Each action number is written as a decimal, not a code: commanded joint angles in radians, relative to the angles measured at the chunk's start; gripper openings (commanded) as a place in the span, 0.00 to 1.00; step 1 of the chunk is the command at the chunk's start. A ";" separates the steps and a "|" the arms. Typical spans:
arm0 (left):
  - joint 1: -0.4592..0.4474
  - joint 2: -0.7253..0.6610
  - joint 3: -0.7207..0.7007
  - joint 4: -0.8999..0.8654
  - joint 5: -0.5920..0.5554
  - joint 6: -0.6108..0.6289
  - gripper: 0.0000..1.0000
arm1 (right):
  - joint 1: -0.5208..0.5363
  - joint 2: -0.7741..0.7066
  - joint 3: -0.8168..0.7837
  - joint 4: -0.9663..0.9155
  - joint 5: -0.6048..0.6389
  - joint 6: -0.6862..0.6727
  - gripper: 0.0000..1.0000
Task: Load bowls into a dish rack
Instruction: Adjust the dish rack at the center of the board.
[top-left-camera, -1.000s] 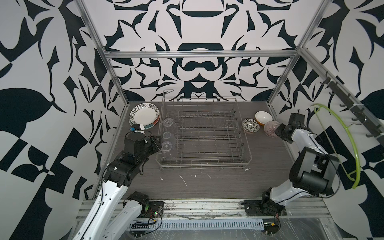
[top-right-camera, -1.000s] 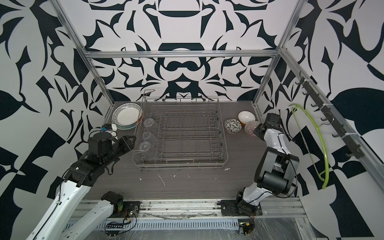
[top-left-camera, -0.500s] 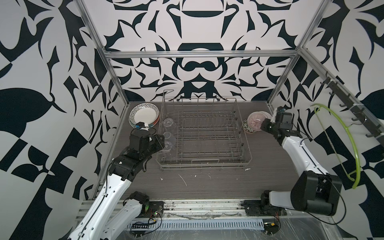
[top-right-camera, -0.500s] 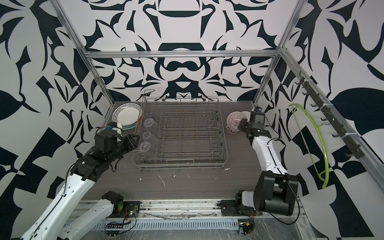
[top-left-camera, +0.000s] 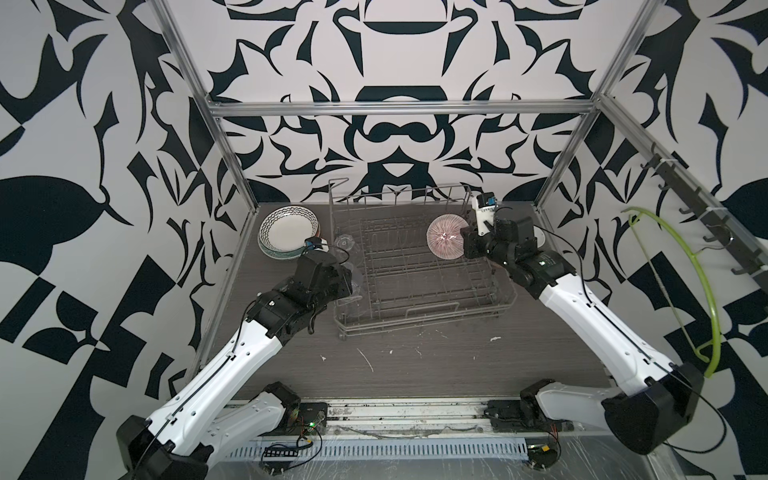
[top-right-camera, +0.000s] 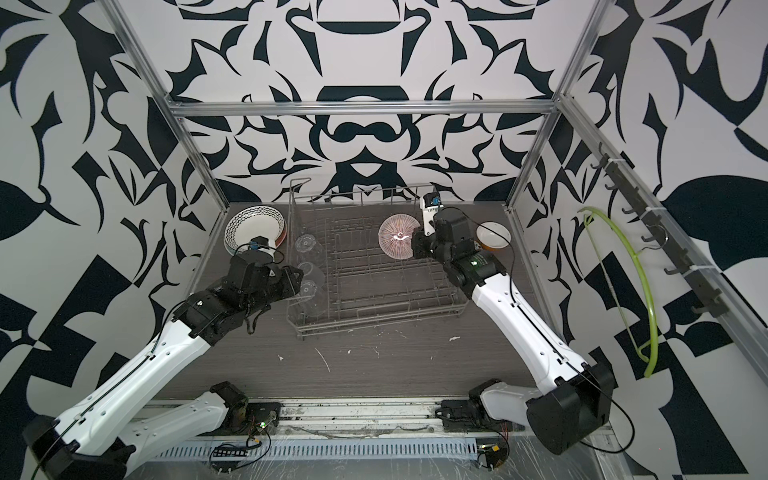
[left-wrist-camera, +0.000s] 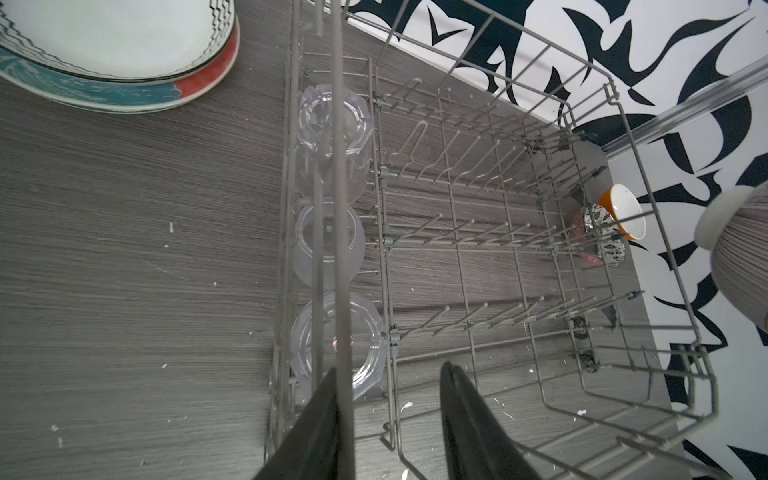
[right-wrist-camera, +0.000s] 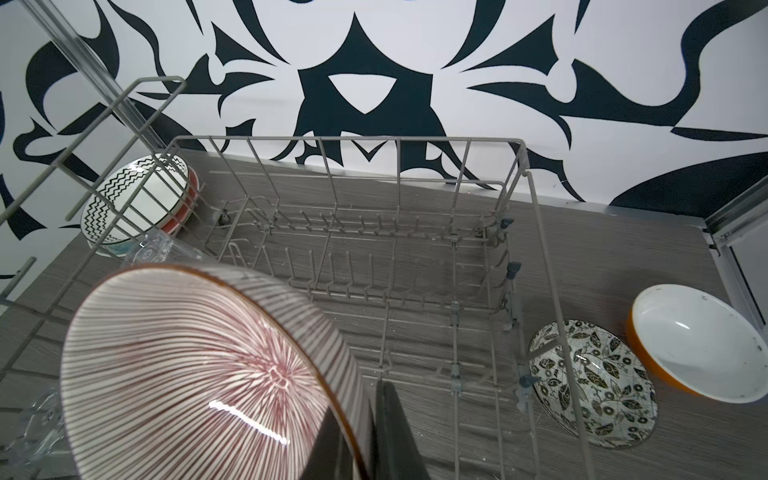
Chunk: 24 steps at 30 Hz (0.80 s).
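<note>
**Top views.** In both top views the right gripper (top-left-camera: 467, 243) (top-right-camera: 415, 246) holds the striped bowl (top-left-camera: 445, 237) (top-right-camera: 397, 242) by its rim, with the fingers clamped on it. The bowl's hollow faces up toward the top cameras. It hangs over the rack's interior, just inside the rack wall nearest the right arm. In a top view the orange bowl (top-right-camera: 492, 237) sits on the bench (top-right-camera: 415, 365) outside that same wall. The left gripper (top-left-camera: 348, 277) (top-right-camera: 298, 275) hovers at the rack's opposite wall, beside a row of clear glasses (top-left-camera: 345, 243) standing inside the rack. A stack of plates (top-left-camera: 286, 232) lies on the bench off the rack's far corner on that side.

**Left wrist view.** The left gripper's (left-wrist-camera: 390, 368) fingers (left-wrist-camera: 469, 419) stand apart and grip nothing. The top wire of the rack (left-wrist-camera: 623, 108) runs just beside one of them. Three glasses (left-wrist-camera: 328, 241) line the inside of that wall. Through the rack's opposite wall, the floral bowl (left-wrist-camera: 606, 245) and the orange bowl (left-wrist-camera: 627, 208) show close together on the bench. The striped bowl's (left-wrist-camera: 739, 257) ribbed outside shows above that wall.

**Right wrist view.** The fingers (right-wrist-camera: 395, 440) pinch the rim of the striped bowl (right-wrist-camera: 199, 374), one inside and one outside, above the rack's (right-wrist-camera: 353, 141) rows of tines. The floral bowl (right-wrist-camera: 594, 382) lies on the bench (right-wrist-camera: 623, 257) just outside the rack wall. The orange bowl (right-wrist-camera: 698, 345) sits beside it, farther from the rack. The plates (right-wrist-camera: 133, 199) show beyond the rack's far corner.
</note>
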 joint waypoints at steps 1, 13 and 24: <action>-0.046 0.036 0.075 0.110 0.020 0.018 0.41 | 0.019 0.004 0.060 0.033 -0.009 -0.012 0.00; -0.139 0.117 0.269 0.000 -0.171 0.103 0.28 | 0.199 0.182 0.104 0.077 0.041 -0.018 0.00; -0.139 0.134 0.237 -0.044 -0.214 0.082 0.43 | 0.213 0.151 0.094 0.060 0.084 -0.028 0.00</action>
